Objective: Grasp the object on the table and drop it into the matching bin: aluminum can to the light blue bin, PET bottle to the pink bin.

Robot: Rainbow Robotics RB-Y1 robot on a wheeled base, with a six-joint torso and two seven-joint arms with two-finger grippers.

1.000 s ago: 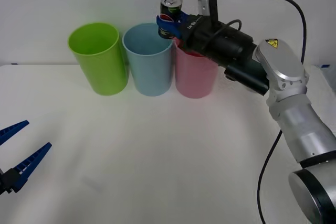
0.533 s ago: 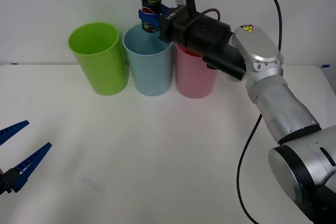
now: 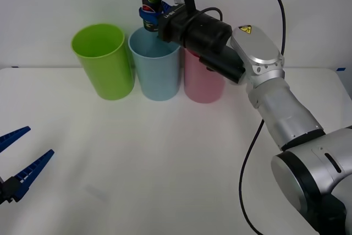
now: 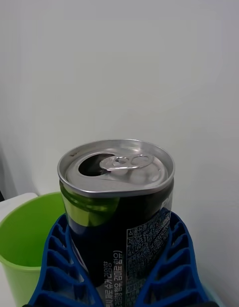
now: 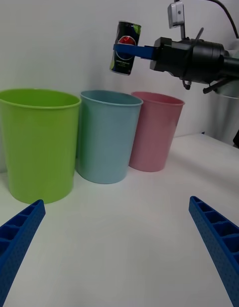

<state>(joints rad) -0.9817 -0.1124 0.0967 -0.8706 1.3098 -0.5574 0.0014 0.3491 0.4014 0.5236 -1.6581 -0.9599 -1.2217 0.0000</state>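
Observation:
My right gripper point(image 3: 150, 12) is shut on the aluminum can point(image 3: 151, 7), a small dark can with a silver top and a red-and-white mark. It holds the can in the air above the mouth of the light blue bin point(image 3: 155, 70). In the right wrist view the can point(image 4: 118, 217) sits between the blue fingers point(image 4: 57, 267). From the left wrist view the can point(image 5: 125, 48) hangs slightly tilted over the light blue bin point(image 5: 107, 136). The pink bin point(image 3: 204, 81) stands right beside the blue one. My left gripper point(image 3: 19, 158) rests open low at the near left of the table point(image 3: 165, 163).
A lime green bin point(image 3: 103, 61) stands to the left of the light blue bin, the three bins touching in a row at the far edge against a white wall. My right arm point(image 3: 264, 81) and its cable reach across over the pink bin.
My right gripper has carried the can leftward, from above the pink bin's edge to above the light blue bin. The left gripper has not moved.

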